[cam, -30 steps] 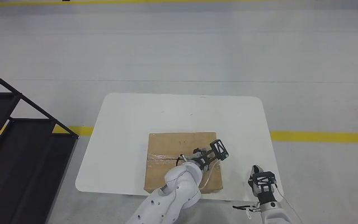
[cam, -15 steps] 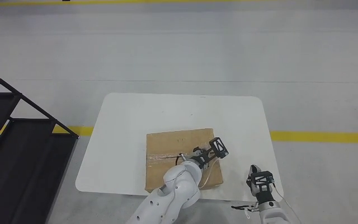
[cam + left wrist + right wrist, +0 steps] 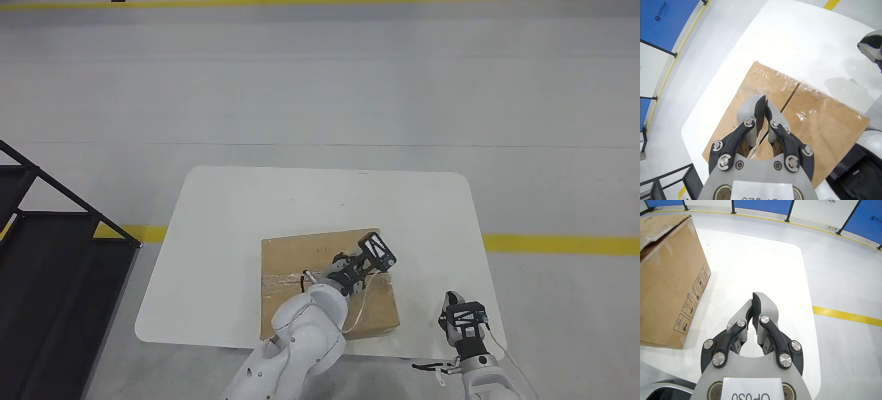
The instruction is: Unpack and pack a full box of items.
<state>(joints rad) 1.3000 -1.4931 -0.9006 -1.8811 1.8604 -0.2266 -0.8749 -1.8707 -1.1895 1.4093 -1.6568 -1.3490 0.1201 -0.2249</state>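
Left hand (image 3: 764, 100) over box (image 3: 300, 258) top beside its centre seam, fingers together, right hand (image 3: 754, 298) low beside box, fingers together, brown box on white surface (image 3: 300, 200), flaps down, tape wrinkled

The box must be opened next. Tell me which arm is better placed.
Left, probably. The left gripper hangs shut over the seam atop the box; the right gripper sits beside the box, over the table.
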